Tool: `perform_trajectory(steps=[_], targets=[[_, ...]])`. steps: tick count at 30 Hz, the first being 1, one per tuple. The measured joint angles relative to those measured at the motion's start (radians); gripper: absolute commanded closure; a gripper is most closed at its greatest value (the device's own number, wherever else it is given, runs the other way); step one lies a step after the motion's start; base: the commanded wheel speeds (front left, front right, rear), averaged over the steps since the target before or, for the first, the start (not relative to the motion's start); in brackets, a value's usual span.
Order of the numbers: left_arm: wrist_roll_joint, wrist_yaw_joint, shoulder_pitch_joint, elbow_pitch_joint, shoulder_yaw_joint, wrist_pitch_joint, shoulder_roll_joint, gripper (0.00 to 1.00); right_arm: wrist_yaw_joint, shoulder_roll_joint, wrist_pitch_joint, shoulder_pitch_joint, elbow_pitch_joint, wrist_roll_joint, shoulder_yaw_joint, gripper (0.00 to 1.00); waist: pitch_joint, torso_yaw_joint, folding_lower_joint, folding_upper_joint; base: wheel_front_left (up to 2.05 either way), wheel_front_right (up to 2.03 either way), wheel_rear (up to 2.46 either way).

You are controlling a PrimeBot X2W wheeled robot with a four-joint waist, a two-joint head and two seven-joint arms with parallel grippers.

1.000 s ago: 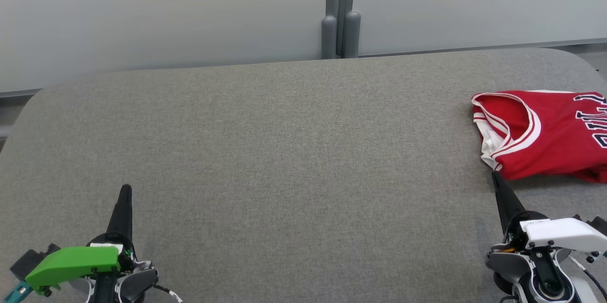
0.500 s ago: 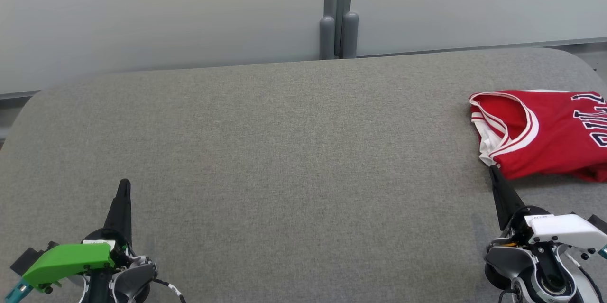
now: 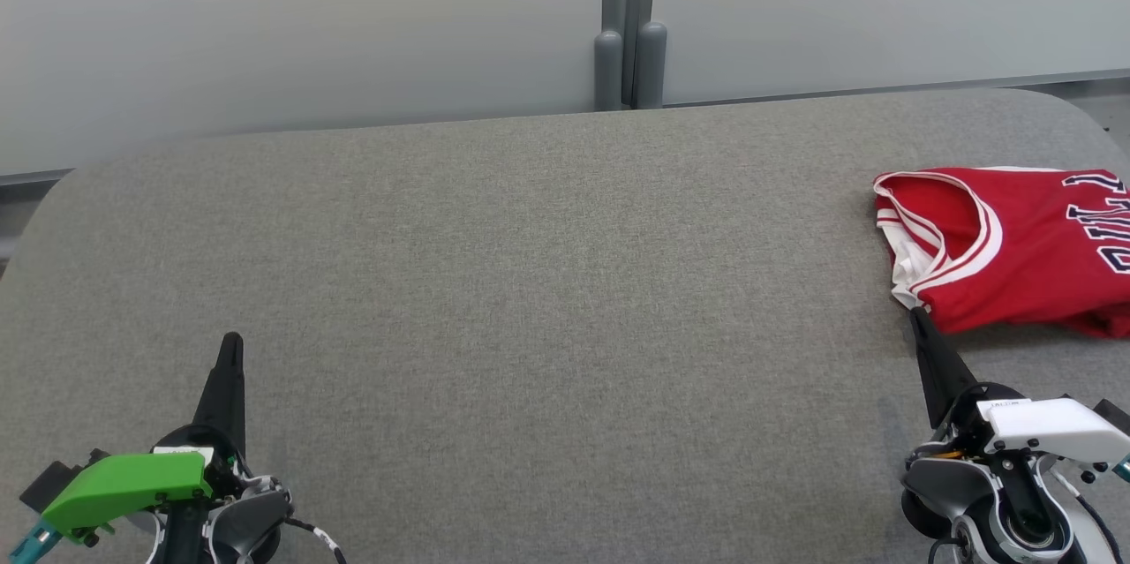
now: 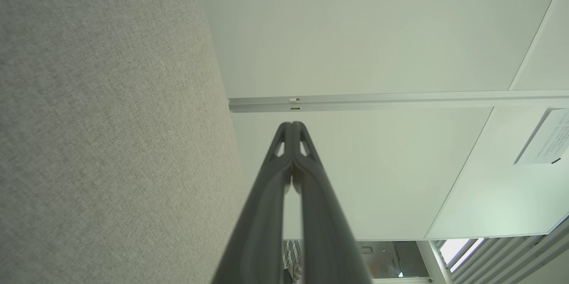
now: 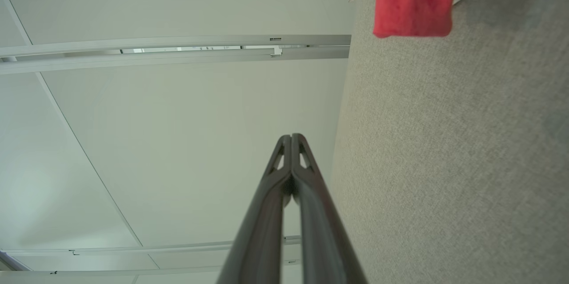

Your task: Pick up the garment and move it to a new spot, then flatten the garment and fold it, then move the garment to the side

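Note:
The garment (image 3: 1024,246) is a red jersey with white trim and dark lettering. It lies folded at the right edge of the grey table (image 3: 547,282), partly cut off by the head view's border. Its red edge (image 5: 411,2) also appears at the top of the right wrist view. My right gripper (image 3: 918,317) is shut and empty, its tip just short of the garment's near edge. The same shut fingers (image 5: 291,137) rise in the right wrist view. At the lower left my left gripper (image 3: 232,342) is shut and empty, far from the garment, and its closed fingertips (image 4: 292,125) show in the left wrist view.
A pale partition wall (image 3: 309,17) with a grey post (image 3: 629,26) runs behind the table. The table's corners are rounded, and the wide grey middle holds nothing between the two grippers.
Both grippers have risen slightly, and the view has shifted a little. The garment has not moved.

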Motion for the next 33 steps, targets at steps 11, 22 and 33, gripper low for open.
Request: perform_trajectory(steps=[11,22,33], targets=[[0.000,0.000,0.000,0.000,0.000,0.000,0.000,1.00,0.000,0.000,0.000,0.000,0.000,0.000,0.000,1.00,0.000,0.000,0.0000,0.0000,0.00,0.00,0.00],[0.000,0.000,0.000,0.000,0.000,0.000,0.000,1.00,0.000,0.000,0.000,0.000,0.000,0.000,0.000,1.00,0.000,0.000,0.0000,0.0000,0.00,0.00,0.00],[0.000,0.000,0.000,0.000,0.000,0.000,0.000,1.00,0.000,0.000,0.000,0.000,0.000,0.000,0.000,1.00,0.000,0.000,0.0000,0.0000,0.00,0.00,0.00]])
